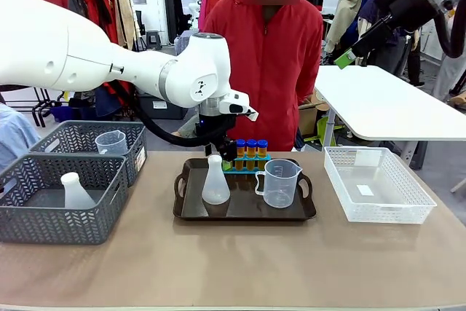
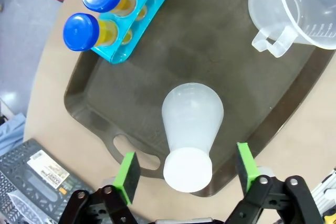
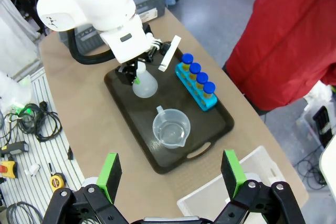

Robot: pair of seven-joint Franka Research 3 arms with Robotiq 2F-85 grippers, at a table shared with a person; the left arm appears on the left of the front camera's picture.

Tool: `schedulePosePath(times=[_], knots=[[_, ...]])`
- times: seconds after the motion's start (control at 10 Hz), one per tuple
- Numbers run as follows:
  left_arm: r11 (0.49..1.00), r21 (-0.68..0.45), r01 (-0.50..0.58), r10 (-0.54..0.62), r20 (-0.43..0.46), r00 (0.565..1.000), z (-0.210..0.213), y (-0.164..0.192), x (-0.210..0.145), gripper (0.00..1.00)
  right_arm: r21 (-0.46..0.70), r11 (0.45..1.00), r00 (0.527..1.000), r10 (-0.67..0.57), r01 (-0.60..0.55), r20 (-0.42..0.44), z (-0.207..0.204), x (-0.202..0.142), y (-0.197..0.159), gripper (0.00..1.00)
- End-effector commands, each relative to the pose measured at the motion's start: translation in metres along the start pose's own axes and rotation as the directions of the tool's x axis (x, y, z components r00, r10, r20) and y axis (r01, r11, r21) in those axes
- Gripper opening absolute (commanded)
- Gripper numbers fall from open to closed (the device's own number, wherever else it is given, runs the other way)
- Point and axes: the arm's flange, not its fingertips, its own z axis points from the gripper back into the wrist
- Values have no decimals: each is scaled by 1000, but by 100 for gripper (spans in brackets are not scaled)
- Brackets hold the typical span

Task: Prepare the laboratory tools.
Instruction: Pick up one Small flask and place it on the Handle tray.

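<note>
A translucent white conical flask stands upright on the dark brown tray. My left gripper is open around its neck, with a gap between each green pad and the flask. In the front view the left gripper is just above and behind the flask. Blue-capped tubes of orange liquid sit in a turquoise rack at the tray's far edge. A clear handled beaker stands on the tray's right half. My right gripper is open and empty, high above the table's right side.
Two grey mesh baskets at the left hold another flask and another beaker. A white mesh basket sits at the right. A person in a red jacket stands at the far side.
</note>
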Motion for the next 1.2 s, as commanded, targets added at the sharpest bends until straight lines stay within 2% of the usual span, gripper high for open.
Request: schedulePosePath(times=[0.0, 0.4, 0.5, 0.6, 1.1], knots=[[999, 21, -30, 30, 7, 1000, 9, 0, -8, 100, 6, 1000, 1000, 5, -5, 7, 1, 0, -1, 100], [999, 16, -33, 32, 7, 999, 17, 4, -8, 100, 6, 1000, 1000, 5, -5, 7, 1, 0, -1, 100], [998, 12, -65, 65, -7, 998, 19, 5, -6, 100, 6, 1000, 1000, 5, -5, 7, 1, 0, -1, 100], [1000, 11, -17, 17, 17, 1000, 15, 3, -1, 100, 6, 1000, 1000, 5, -5, 7, 1, 0, -1, 100], [1000, 11, -17, 17, 17, 1000, 15, 3, -1, 100, 6, 1000, 1000, 5, -5, 7, 1, 0, -1, 100]])
